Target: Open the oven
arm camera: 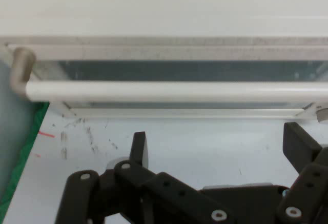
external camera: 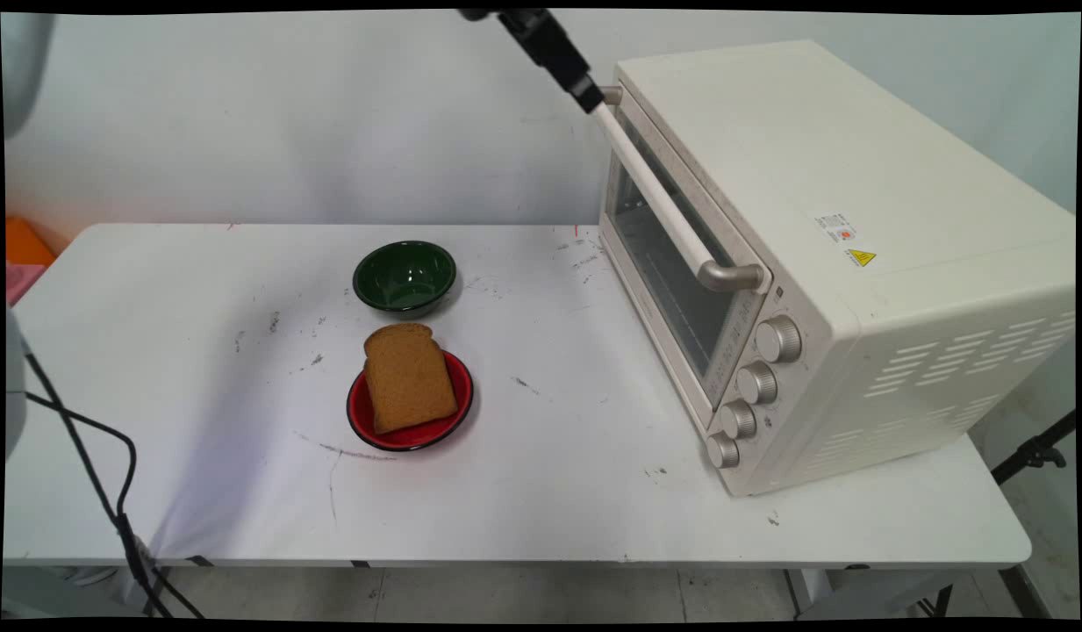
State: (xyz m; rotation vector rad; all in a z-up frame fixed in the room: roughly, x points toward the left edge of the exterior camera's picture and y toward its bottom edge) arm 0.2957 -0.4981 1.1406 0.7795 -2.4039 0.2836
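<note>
- black gripper (arm camera: 218, 144) of yours hangs with its fingers (arm camera: 139, 149) spread wide, nothing between them.
- white handle bar (arm camera: 174, 91) of the cream toaster oven (external camera: 856, 263) lies just ahead of the fingertips in the hand view, running across them, apart from both.
- in the main view your gripper (external camera: 584, 92) sits at the far, upper end of that handle (external camera: 655, 189), right beside it; you cannot tell from there whether it touches.
- the oven door (external camera: 672, 272) is closed behind the bar, its glass pane just beyond the handle.
- four silver knobs (external camera: 751, 386) run down the oven's front, well away from your gripper at the near end.
- lower down on the white table (external camera: 198, 395), well apart from your gripper, a green bowl (external camera: 404, 276) stands, and nearer the camera a slice of brown bread (external camera: 409, 377) lies on a red plate (external camera: 413, 434).
</note>
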